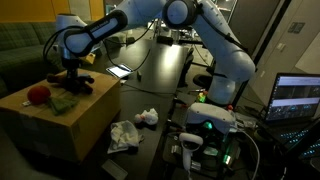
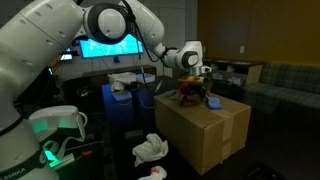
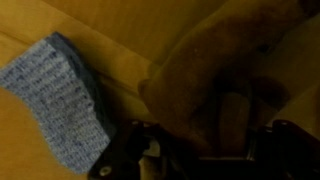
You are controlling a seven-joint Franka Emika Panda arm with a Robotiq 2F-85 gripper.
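Note:
A cardboard box (image 1: 45, 118) (image 2: 215, 130) carries a few small things. My gripper (image 1: 72, 80) (image 2: 190, 88) reaches down onto its top. In the wrist view the gripper (image 3: 212, 140) is shut on a brown soft object (image 3: 215, 60), which fills the space between the dark fingers (image 3: 130, 152). A grey-blue sponge (image 3: 60, 90) lies flat on the box just beside it, apart from the jaws. A red round thing (image 1: 38, 95) (image 2: 182, 86) sits on the box a short way from the gripper, with a greenish piece (image 1: 63, 102) next to it.
White crumpled cloths (image 1: 125, 135) (image 2: 150, 150) lie on the table by the box. A laptop (image 1: 298, 98) glows beside the robot base (image 1: 210, 120). A lit monitor (image 2: 108, 47) stands behind. A couch (image 1: 20, 50) (image 2: 285, 80) is beyond the box.

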